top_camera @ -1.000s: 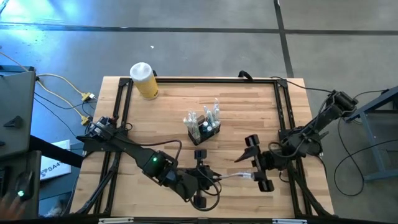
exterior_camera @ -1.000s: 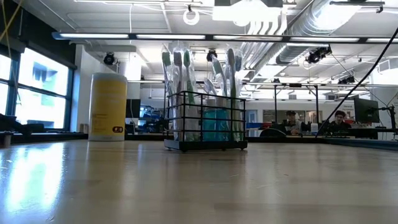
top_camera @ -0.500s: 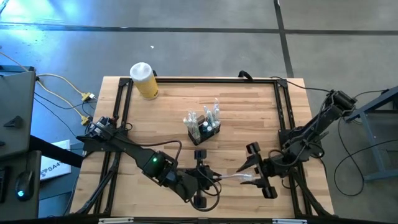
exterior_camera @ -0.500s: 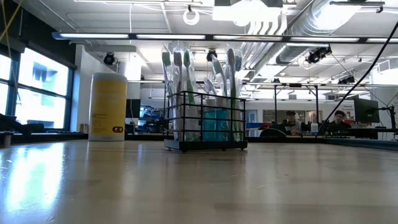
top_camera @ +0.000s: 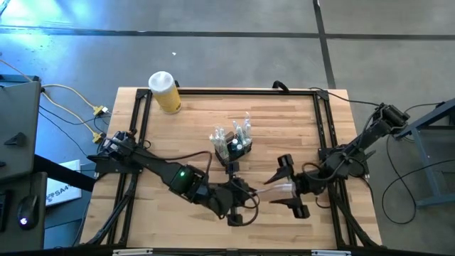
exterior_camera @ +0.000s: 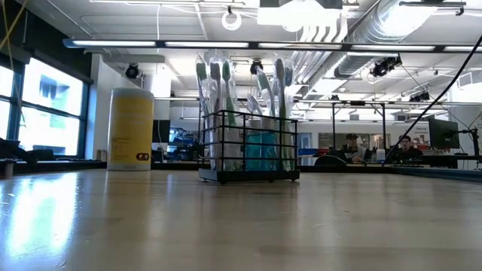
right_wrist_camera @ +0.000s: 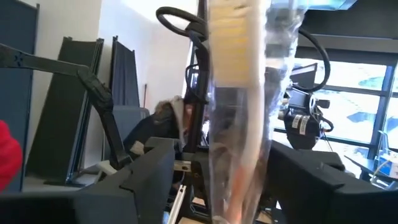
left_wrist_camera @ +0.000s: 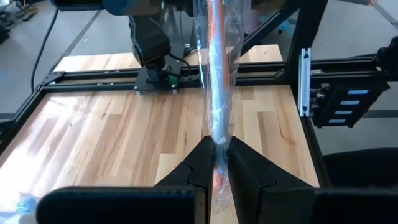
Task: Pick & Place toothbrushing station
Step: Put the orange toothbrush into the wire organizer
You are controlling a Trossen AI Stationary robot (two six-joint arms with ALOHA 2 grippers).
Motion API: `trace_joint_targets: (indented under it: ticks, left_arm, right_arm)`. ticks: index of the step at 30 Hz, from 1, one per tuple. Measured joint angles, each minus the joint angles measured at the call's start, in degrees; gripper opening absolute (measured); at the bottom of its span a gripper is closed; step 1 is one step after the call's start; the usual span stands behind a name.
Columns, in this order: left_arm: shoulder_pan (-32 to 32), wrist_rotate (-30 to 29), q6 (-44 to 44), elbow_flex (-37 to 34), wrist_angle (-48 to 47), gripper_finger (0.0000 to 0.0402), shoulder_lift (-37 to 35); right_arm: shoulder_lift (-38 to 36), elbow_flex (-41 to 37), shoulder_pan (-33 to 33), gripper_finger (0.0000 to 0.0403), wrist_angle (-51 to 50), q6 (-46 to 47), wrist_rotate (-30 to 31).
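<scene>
The toothbrushing station (top_camera: 233, 149), a black slatted caddy with several wrapped toothbrushes standing in it, rests on its base mid-table; the low view shows the caddy (exterior_camera: 248, 147) too. My left gripper (top_camera: 245, 192) is shut on a clear-wrapped toothbrush (top_camera: 274, 188) above the near middle of the table. The toothbrush points toward my right gripper (top_camera: 290, 187), which is open, one finger on either side of the toothbrush's far end (right_wrist_camera: 239, 112). My left gripper pinches the wrapped toothbrush near its end (left_wrist_camera: 217, 149) between its two fingers. The fingers come from the table's left, slanting slightly down, and lie along the toothbrush. It sticks out ahead of them, roughly level and clear of the table.
A yellow jar with a white lid (top_camera: 165, 92) stands at the far left corner, left of the caddy in the low view (exterior_camera: 130, 129). A black frame (top_camera: 323, 128) runs along the table's edges. People sit in the room behind (exterior_camera: 354, 143).
My left gripper has swung toward the table's far edge and a little to the right, carrying the wrapped toothbrush with it, still clear of the table. My right gripper has shifted slightly toward the left gripper.
</scene>
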Motion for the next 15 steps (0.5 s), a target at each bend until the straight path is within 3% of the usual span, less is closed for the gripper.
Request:
trace_joint_targets:
  ticks: [4,11,15]
  left_arm:
    - [0.24,0.44,-0.98,0.00,-0.24,0.0031,0.00]
    - [0.20,0.30,-0.91,0.00,-0.44,0.0031,0.02]
    - [0.23,0.34,-0.76,0.00,-0.91,0.0031,0.02]
  right_arm:
    - [0.00,0.00,-0.32,0.0184,0.00,-1.14,0.33]
    - [0.00,0.00,-0.29,0.0027,-0.92,-5.28,1.16]
    - [0.00,0.02,-0.23,0.0020,-1.91,-6.29,1.53]
